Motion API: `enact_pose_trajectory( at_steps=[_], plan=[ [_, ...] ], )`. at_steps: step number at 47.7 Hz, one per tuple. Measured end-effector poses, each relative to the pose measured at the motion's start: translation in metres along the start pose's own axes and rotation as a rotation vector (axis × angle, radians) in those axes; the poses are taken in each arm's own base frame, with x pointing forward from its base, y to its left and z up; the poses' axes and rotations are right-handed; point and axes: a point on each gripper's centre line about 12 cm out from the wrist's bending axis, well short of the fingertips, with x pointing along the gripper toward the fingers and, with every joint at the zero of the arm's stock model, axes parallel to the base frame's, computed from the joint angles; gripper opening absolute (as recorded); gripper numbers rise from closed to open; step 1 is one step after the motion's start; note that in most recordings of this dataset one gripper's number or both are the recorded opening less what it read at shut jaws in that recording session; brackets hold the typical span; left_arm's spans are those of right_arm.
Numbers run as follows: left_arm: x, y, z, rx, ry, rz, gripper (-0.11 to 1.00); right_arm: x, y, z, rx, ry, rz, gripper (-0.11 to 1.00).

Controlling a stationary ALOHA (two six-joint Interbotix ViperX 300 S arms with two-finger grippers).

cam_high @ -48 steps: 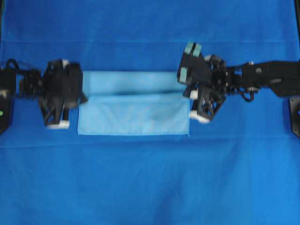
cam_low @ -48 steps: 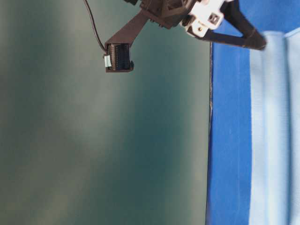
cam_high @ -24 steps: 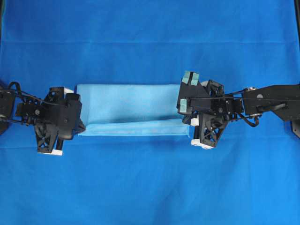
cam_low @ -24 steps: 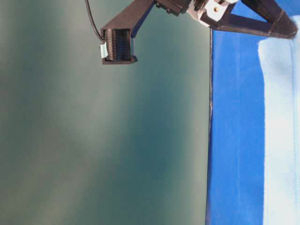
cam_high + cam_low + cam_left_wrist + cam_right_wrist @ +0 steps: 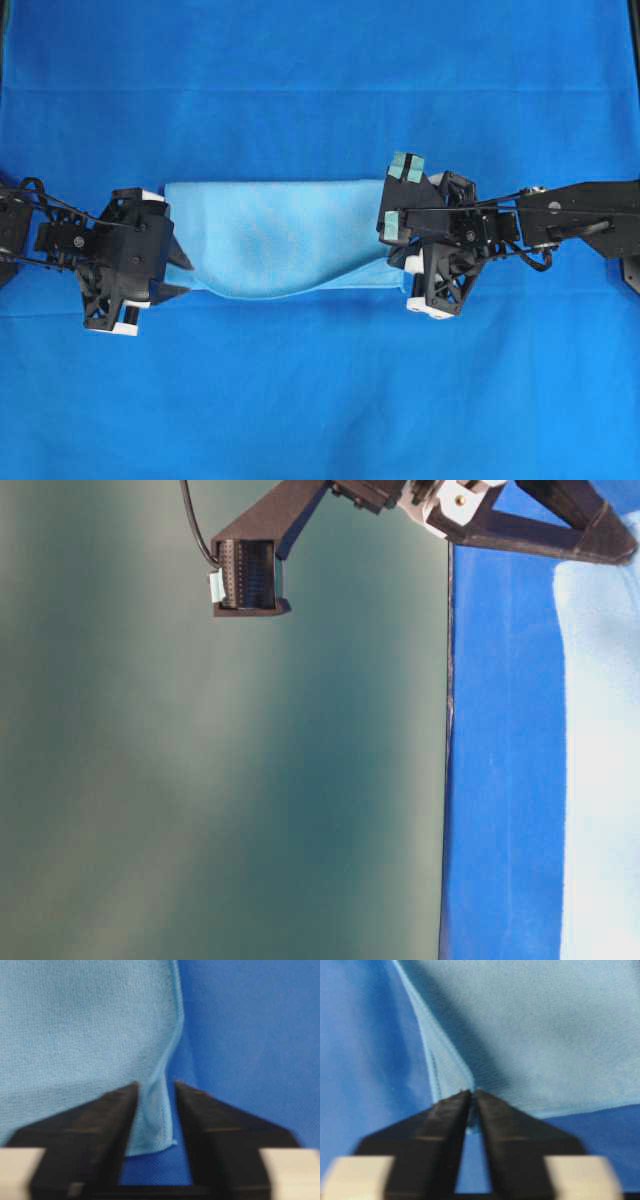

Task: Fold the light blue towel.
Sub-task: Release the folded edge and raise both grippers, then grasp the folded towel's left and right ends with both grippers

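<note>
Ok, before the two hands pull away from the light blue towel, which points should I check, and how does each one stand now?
1. Left hand open: ok. Its jaws stand apart, and the corner of the light blue towel is loose between them.
2. Right hand open: not ok. Its tips pinch the hem.
3. Front edges aligned: not ok. The top layer's edge bows in the overhead view.
4. Left corner flat on the dark blue table cloth: not ok. It stands up between the jaws.
5. Far folded edge straight: ok.
</note>
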Motion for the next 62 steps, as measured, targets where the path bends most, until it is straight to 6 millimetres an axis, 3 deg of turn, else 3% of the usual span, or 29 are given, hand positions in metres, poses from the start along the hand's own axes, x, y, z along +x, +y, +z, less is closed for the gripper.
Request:
enact_pose_trajectory(
  at_steps=[4,7,11,16,33,53,62],
  plan=[
    [-0.002,0.000,0.001,0.014,0.003,0.000,0.63,0.000,0.000,0.000,0.002,0.003,-0.001,0.60],
    [-0.005,0.000,0.003,0.014,0.000,-0.001,0.67,-0.001,-0.001,0.001,-0.006,0.006,-0.005,0.67],
    [-0.011,0.002,0.006,0.018,-0.011,0.005,0.65,-0.007,0.000,0.005,-0.017,-0.007,-0.006,0.62],
    [-0.015,0.016,0.009,-0.016,-0.026,0.042,0.65,-0.013,-0.007,0.011,-0.022,-0.031,-0.019,0.62],
    [-0.017,0.073,-0.001,-0.066,0.005,0.190,0.65,-0.010,-0.070,0.023,0.040,-0.061,-0.135,0.62],
    [0.002,0.105,-0.027,-0.097,0.068,0.261,0.64,0.017,-0.094,0.008,0.072,0.011,-0.175,0.62],
    [0.006,0.109,-0.034,-0.106,0.077,0.269,0.64,0.021,-0.098,0.006,0.079,0.016,-0.179,0.62]
  ],
)
